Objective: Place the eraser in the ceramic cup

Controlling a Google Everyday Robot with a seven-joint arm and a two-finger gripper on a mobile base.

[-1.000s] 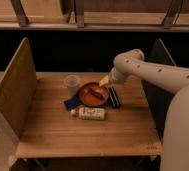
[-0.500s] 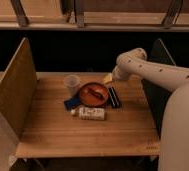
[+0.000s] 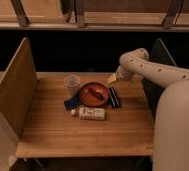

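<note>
Camera view: gripper sits at the back of the table, just behind the red-orange bowl and up-table from the eraser. Open vs closed: can't tell, tip is only a pale blob here. Nothing visibly held.

Change vs the last sec: gripper has drifted a bit to the right, off the bowl's back rim and more in line w/ the eraser. Small move, arm pose approx the same. Eraser hasn't budged: flat on the table, touching or just beside the bowl's right edge, long axis running front-to-back. Ceramic cup is also where it was, upright, left of the bowl, w/ the bowl between it and the eraser.

Meaning for the task: prob. still the approach/align phase, pick not yet done. Gripper looks to be lining up over the eraser's far end; a descent is needed next.

Other stuff, unchanged: flat blue object front-left of the bowl, white bottle lying on its side in front of it.

Risk: eraser hugs the bowl, so there's little room on that side. Carry to the cup must cross over the bowl.
</note>
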